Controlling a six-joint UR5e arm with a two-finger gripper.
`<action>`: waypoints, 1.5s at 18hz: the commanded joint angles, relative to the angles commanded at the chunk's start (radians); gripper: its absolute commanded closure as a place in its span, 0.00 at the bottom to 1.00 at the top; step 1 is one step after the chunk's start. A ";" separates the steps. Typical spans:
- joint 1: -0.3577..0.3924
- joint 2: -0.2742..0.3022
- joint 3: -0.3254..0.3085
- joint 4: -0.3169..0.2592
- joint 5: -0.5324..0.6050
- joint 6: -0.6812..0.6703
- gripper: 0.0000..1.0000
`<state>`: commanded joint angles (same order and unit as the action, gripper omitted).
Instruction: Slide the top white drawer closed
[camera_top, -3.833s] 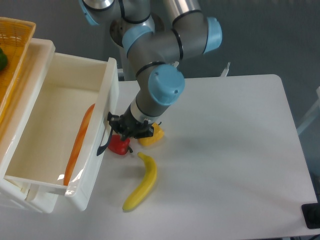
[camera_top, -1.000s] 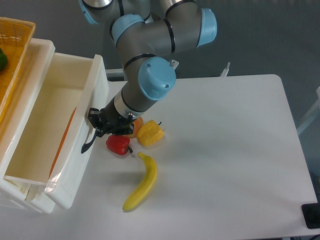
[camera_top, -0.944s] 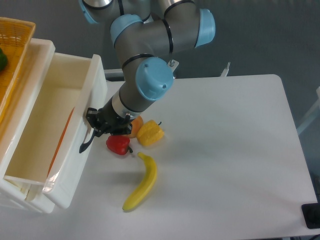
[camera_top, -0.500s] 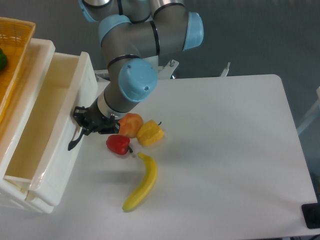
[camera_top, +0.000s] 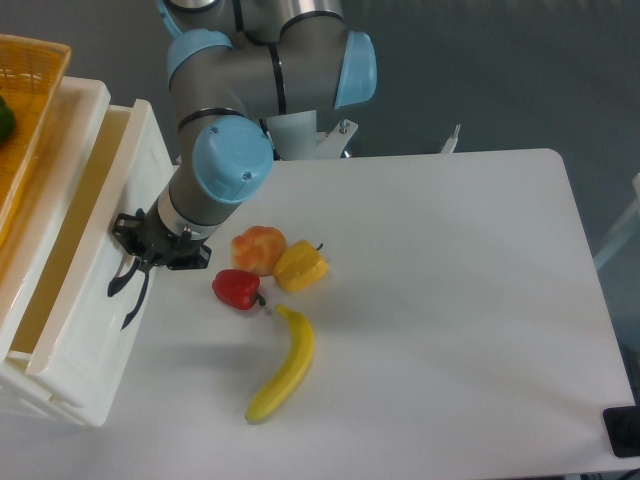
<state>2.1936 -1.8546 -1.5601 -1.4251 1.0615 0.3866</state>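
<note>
White tabletop (camera_top: 450, 300), grey wall behind. Top white drawer (camera_top: 95, 270) at left edge, only a narrow gap of its interior showing, front panel tilted in view. Gripper (camera_top: 140, 255) is right against the drawer front by the black handle (camera_top: 128, 290); can't tell whether jaws are spread or closed, too dark and small. Just right of it, loose on the tabletop: orange fruit (camera_top: 258, 248) touching yellow pepper (camera_top: 300, 266), red pepper (camera_top: 237, 289) below them, banana (camera_top: 283, 365) nearest the camera. Wicker basket (camera_top: 25, 120) sits on top of the cabinet.
</note>
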 joint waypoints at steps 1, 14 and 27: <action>-0.002 -0.002 0.000 -0.002 0.000 -0.003 1.00; -0.029 -0.014 0.002 0.020 0.002 -0.015 1.00; 0.152 -0.017 0.040 0.118 0.106 0.032 0.60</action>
<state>2.3453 -1.8714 -1.5202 -1.3072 1.1672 0.4187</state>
